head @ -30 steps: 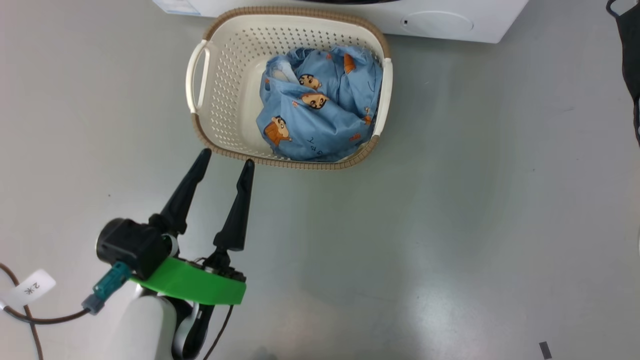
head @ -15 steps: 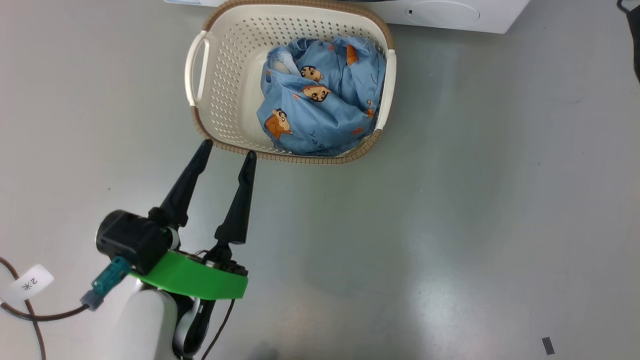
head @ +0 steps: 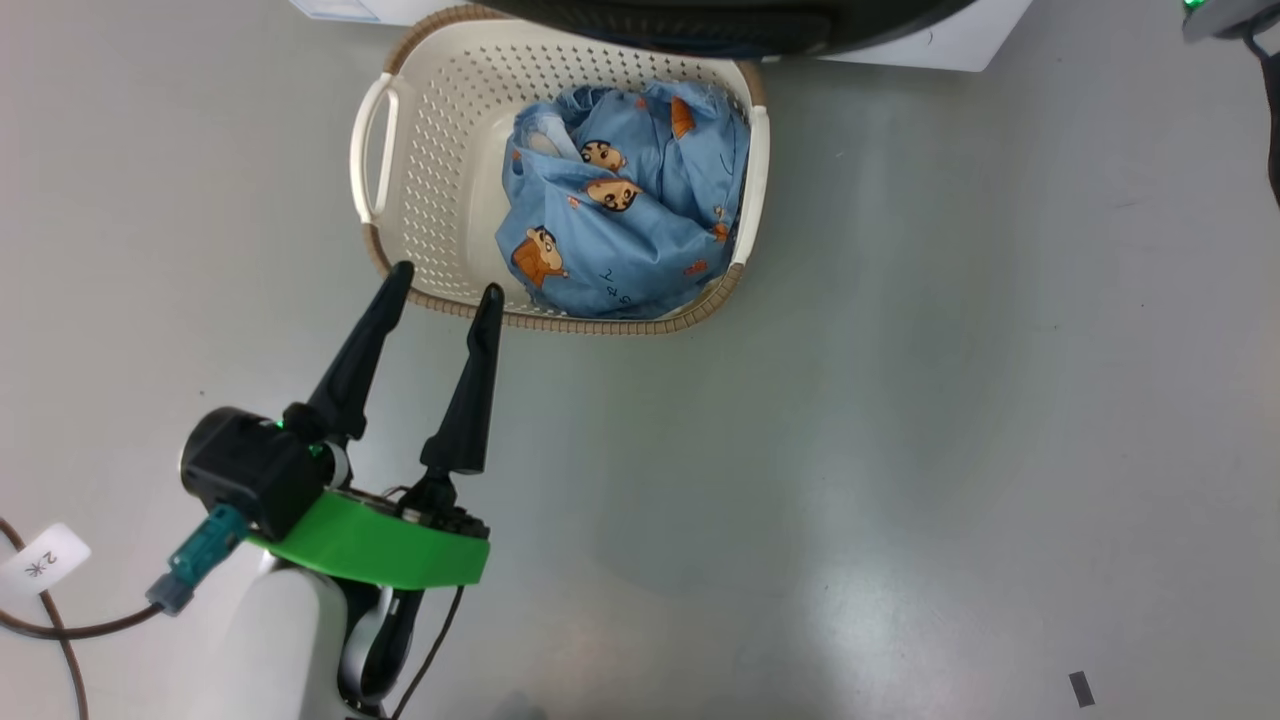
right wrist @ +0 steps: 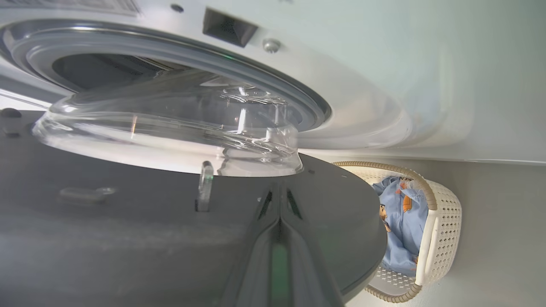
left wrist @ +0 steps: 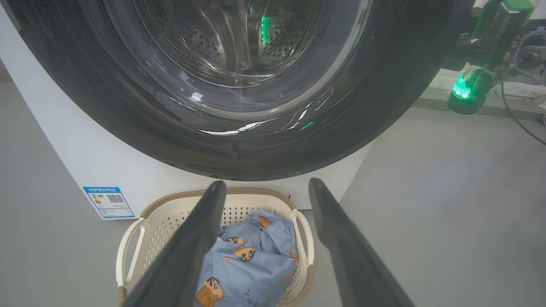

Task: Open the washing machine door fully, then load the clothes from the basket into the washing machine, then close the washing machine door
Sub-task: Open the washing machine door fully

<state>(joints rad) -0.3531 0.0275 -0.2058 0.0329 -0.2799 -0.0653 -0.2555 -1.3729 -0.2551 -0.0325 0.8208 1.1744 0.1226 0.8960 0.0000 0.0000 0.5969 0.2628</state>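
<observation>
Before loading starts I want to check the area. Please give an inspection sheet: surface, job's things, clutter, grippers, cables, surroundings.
surface: grey floor, smooth; one small dark mark.
job's things: washing machine door partly open, rim over the basket's far edge; basket on the floor before the washing machine; clothes bunched in its right half.
clutter: nothing seen.
grippers: left gripper open, empty, pointing at the basket; right gripper shut, against the door's inner face.
cables: dark cable with a white tag, lower left of the head view.
surroundings: blue label low on the washing machine.

One basket (head: 440, 180), one washing machine (left wrist: 85, 157), one door (left wrist: 128, 106).
</observation>
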